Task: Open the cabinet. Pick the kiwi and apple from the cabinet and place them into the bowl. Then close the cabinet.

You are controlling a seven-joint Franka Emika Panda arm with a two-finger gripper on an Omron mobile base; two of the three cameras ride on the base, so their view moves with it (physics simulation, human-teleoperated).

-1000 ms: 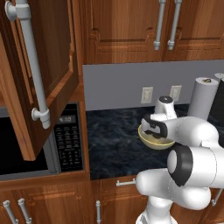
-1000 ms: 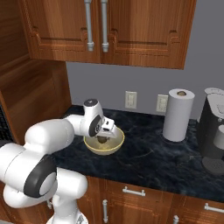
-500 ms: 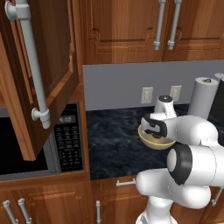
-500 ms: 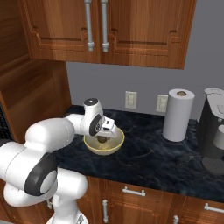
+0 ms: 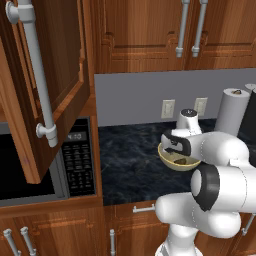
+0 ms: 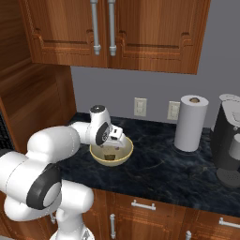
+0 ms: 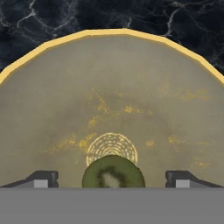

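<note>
Reddish-brown wood frames the left base view: the cabinet [image 5: 50,85] hangs at upper left with one door swung open toward the camera, its long silver bar handle [image 5: 37,75] running down the door. Below it sits a black microwave [image 5: 45,165]. On the dark marbled tabletop [image 5: 125,160] stands the cream bowl [image 5: 172,159], with the white arm bent over it so the pincer [image 5: 176,146] points down into it, a pose that suits dropping fruit inside. A small dark shape lies in the bowl, likely the kiwi [image 5: 182,161]. The open door juts into the space to the arm's left and would have to be cleared on any return to the shelf.

In the right base view, the bowl [image 6: 111,157] sits about midway between the tabletop's front and back, the pincer [image 6: 114,142] just above its rim. A paper towel roll [image 6: 190,123] and a dark coffee machine [image 6: 227,140] stand well apart to the right, out of the way. Closed wall cabinet doors [image 6: 140,33] hang overhead.

In the hand view, the kiwi [image 7: 113,173] rests on the bowl's floor [image 7: 109,100], its cut green face toward the camera. The two fingertips [image 7: 41,179] stand spread wide on either side, not touching it, so the fruit appears released. The apple cannot be located from here.
</note>
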